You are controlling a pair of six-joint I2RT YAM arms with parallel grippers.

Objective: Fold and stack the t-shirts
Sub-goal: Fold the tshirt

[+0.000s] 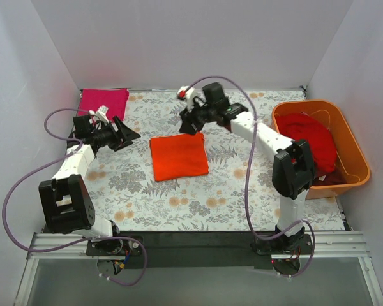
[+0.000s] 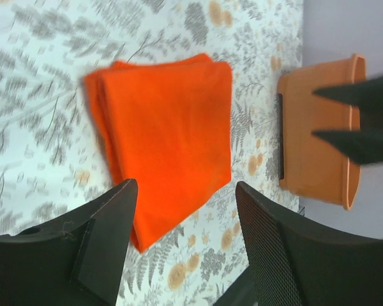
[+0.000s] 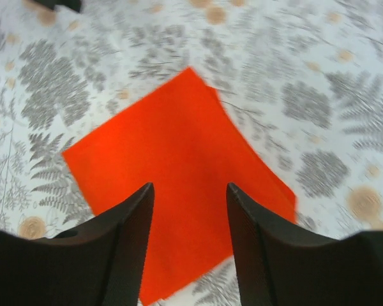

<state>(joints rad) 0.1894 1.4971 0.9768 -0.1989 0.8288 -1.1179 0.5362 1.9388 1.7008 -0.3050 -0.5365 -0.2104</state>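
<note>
My left gripper [image 2: 186,191] has its two fingers spread wide with nothing between them. Through the gap, my wrist camera looks across at the orange shirt [image 2: 166,127]. From above, this gripper sits just off the shirt's left side, pointing toward it but not touching it.

My right gripper [image 3: 189,191] is parted as well and holds nothing. Its fingers frame the same orange shirt from the far side. In the overhead view it hangs at the shirt's far right corner. I cannot tell from there whether the tips meet the cloth.

The orange shirt is folded into a neat, nearly square packet. It lies flat near the middle of the table [image 1: 242,191], which has a leaf and flower pattern. In my left wrist view, the stacked layers show along one edge of the packet.

The pink shirt [image 1: 104,102] lies folded flat in the far left corner of the table, behind my left gripper and well apart from the orange one.

The red shirt [image 1: 309,137] is bunched up, unfolded, inside the orange tub [image 1: 354,153]. The tub stands at the right edge of the table, beside my right arm.
</note>
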